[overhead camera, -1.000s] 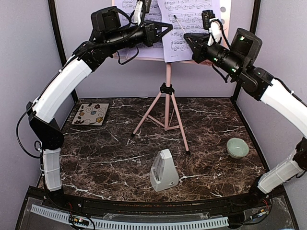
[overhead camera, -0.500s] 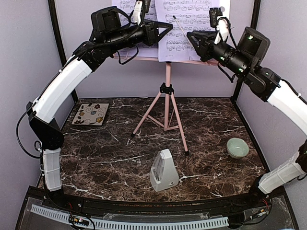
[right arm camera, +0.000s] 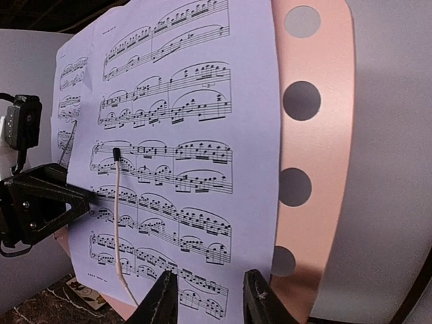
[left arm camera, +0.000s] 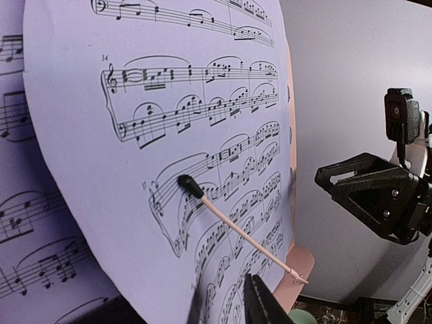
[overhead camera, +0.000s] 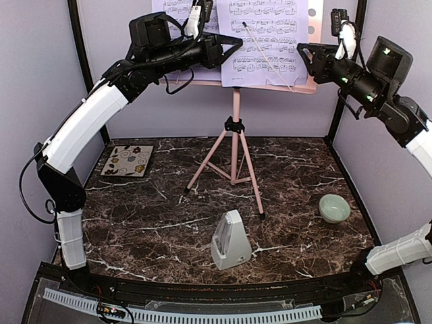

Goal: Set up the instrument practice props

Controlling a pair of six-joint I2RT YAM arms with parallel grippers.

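Two sheet-music pages (overhead camera: 263,40) lean on music stand (overhead camera: 236,128), just ahead of left fingers (left arm camera: 260,307); right fingers (right arm camera: 260,300) near stand's edge. Both pairs parted, empty. Paper likely light, floppy, tearable: pinch margin gently. Metronome (overhead camera: 229,239) far below fingers.

Both arms carry white shells on their long links and black joints. The left arm (overhead camera: 88,121) has a black cable (overhead camera: 28,185) looping beside its lower joint; the right arm (overhead camera: 405,121) shows small green lights (overhead camera: 387,51). The right gripper (left arm camera: 320,180) is a black angular frame dotted with screws, a small black camera (left arm camera: 403,115) mounted above it
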